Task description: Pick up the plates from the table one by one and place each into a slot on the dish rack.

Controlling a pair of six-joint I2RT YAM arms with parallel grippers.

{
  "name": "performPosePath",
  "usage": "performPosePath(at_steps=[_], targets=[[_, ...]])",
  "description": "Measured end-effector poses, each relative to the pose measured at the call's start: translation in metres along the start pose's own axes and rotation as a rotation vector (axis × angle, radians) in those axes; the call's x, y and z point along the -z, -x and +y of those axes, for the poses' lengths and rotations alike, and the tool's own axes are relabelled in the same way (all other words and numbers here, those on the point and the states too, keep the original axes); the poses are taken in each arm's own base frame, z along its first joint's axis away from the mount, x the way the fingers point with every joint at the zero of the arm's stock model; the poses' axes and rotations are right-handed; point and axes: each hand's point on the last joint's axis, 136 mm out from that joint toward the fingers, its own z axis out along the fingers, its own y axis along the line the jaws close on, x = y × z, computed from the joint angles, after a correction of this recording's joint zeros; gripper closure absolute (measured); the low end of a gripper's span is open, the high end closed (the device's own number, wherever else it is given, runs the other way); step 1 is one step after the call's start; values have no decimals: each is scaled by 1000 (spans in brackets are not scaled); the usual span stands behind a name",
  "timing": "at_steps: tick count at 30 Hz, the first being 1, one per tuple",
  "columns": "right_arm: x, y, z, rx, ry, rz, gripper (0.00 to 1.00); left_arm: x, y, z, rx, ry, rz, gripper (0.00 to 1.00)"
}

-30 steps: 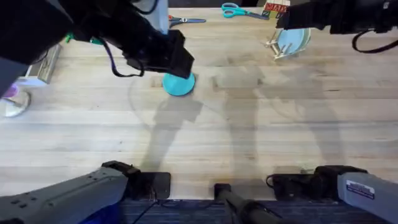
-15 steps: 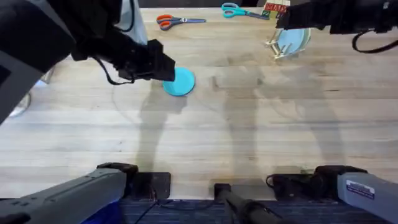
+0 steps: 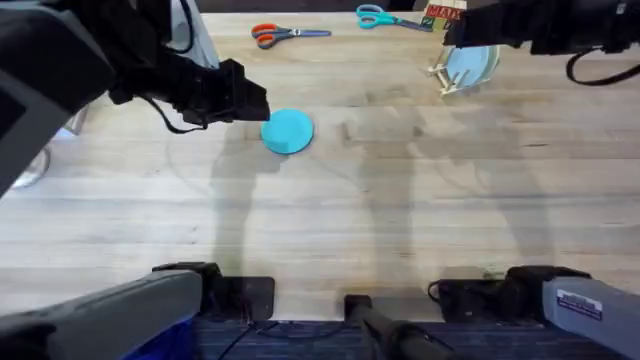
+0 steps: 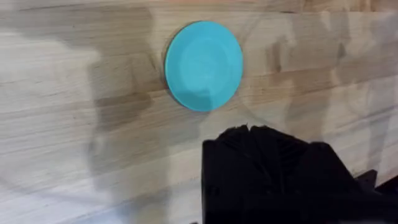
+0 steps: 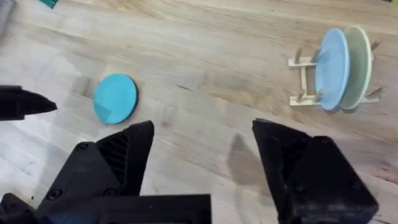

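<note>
A teal plate (image 3: 288,131) lies flat on the table (image 3: 400,220), left of the middle; it also shows in the left wrist view as a teal plate (image 4: 204,65). My left gripper (image 3: 248,100) hovers just left of it, its black fingers (image 4: 230,140) pressed together and holding nothing. At the back right stands the dish rack (image 3: 452,75) with a pale blue plate (image 3: 472,65) upright in a slot. In the right wrist view the pale blue plate (image 5: 329,67) stands beside a cream plate (image 5: 357,65). My right gripper (image 5: 205,146) hangs high above the table, open and empty.
Orange scissors (image 3: 275,33) and teal scissors (image 3: 378,16) lie along the far edge, with a red box (image 3: 442,13) behind the rack. Clear objects (image 3: 30,165) sit at the far left. Bare wood stretches between the teal plate and the rack.
My left arm has drawn back to the left, off the teal plate, which now shows whole and has not moved. The right arm has stayed still.
</note>
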Motion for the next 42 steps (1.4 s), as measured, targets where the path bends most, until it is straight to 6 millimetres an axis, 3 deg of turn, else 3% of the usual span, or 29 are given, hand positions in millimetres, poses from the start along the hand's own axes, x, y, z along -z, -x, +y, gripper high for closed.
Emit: performPosePath(at_steps=[9, 20, 32, 42], targets=[[0, 0, 0, 0, 0, 0, 55, -35, 5, 8, 16, -49, 70, 959], [0, -1, 0, -3, 0, 3, 42, -58, 5, 25, 64, -81, 120, 959], [0, -4, 0, -11, 1, 16, 38, -56, 10, 44, 104, -110, 102, 960], [0, -4, 0, -11, 1, 16, 38, -56, 18, 47, 101, -126, 72, 960]])
